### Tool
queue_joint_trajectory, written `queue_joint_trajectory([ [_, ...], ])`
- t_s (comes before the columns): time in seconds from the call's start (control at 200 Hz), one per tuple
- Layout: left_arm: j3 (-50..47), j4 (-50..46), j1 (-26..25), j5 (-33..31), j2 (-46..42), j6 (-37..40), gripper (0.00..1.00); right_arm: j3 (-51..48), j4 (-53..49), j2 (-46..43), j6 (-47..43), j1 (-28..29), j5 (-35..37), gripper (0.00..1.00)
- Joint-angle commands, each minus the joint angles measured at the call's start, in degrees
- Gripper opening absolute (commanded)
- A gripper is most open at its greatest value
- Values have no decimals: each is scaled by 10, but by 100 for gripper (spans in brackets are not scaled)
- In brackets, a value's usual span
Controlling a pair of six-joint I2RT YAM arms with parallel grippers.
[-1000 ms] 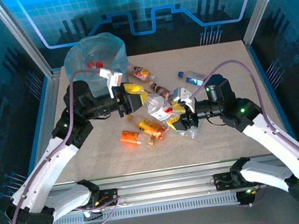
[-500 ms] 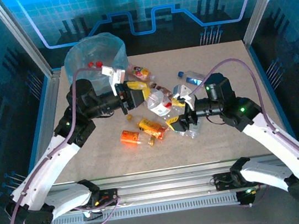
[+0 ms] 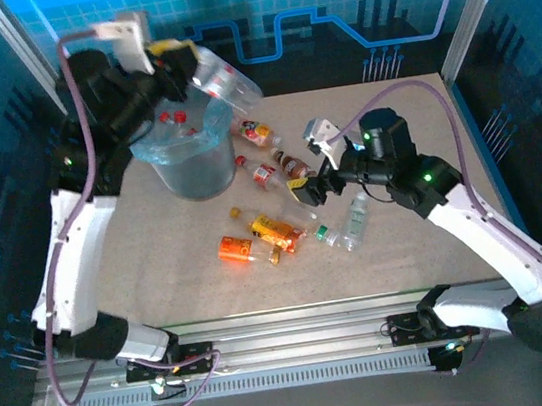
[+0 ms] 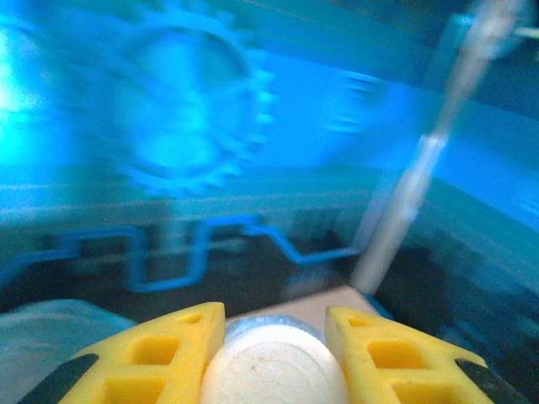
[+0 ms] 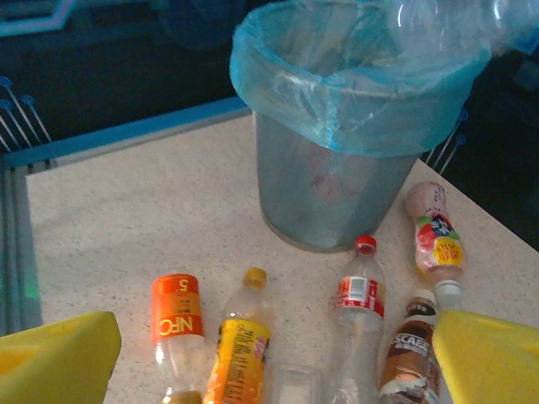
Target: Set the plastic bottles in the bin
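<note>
Speckled tabletop (image 3: 408,244): loose bottles (image 3: 273,231) scattered. Your left gripper (image 3: 170,58) is clamped on a clear bottle (image 3: 225,78), long axis slanting right, above the bin (image 3: 192,179) rim. Right gripper (image 3: 312,189): spread wide, empty.

**A:** Free tabletop (image 3: 151,280)?

**B:** Entry 1: lower left of the top view, bare from the bin's foot to the near edge. Entry 2: right strip and upper right corner, bare.

**A:** Obstructions?

**B:** Entry 3: bin (image 3: 191,169), upper left, upright. The left tool (image 3: 180,59) hangs above its mouth, gripping a held bottle (image 3: 226,80) tilted over the rim.
Entry 4: pink-label bottle (image 3: 253,131), red-label bottle (image 3: 260,172) and brown-label bottle (image 3: 292,166) lie just right of the bin, with narrow gaps.
Entry 5: centre scatter of orange bottle (image 3: 237,250), yellow-label bottle (image 3: 275,231) and two clear bottles (image 3: 354,218), beneath the right tool (image 3: 310,190), whose fingers are spread wide with nothing between them.
</note>
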Motion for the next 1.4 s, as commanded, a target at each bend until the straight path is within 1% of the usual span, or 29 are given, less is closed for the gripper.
queue_joint_trajectory([
  [0.0,86,-88,49,-77,58,35,0,35,-27,35,-25,2,10,97],
  [0.09,146,-120,72,-94,103,66,0,47,-29,53,-34,8,-7,97],
  [0.155,185,-146,77,-111,136,96,0,50,-32,62,-42,14,-17,97],
  [0.235,209,-175,80,-126,166,126,0,54,-45,69,-53,24,-17,97],
  [0.4,175,-191,80,-155,181,168,0,43,-64,68,-61,42,13,97],
  [0.49,144,-190,80,-185,186,193,0,32,-67,64,-56,45,19,96],
  [0.58,111,-188,81,-192,197,210,0,25,-74,63,-57,46,13,95],
  [0.68,95,-204,81,-178,214,200,0,26,-90,68,-61,52,12,93],
  [0.935,79,-237,81,-129,247,172,0,24,-114,80,-69,65,14,92],
  [1.055,76,-253,81,-125,256,172,0,21,-120,85,-71,69,14,92],
  [1.206,71,-251,81,-125,253,173,0,26,-127,93,-74,74,18,92],
  [1.396,104,-250,81,-123,241,173,0,46,-145,107,-82,84,24,92],
])
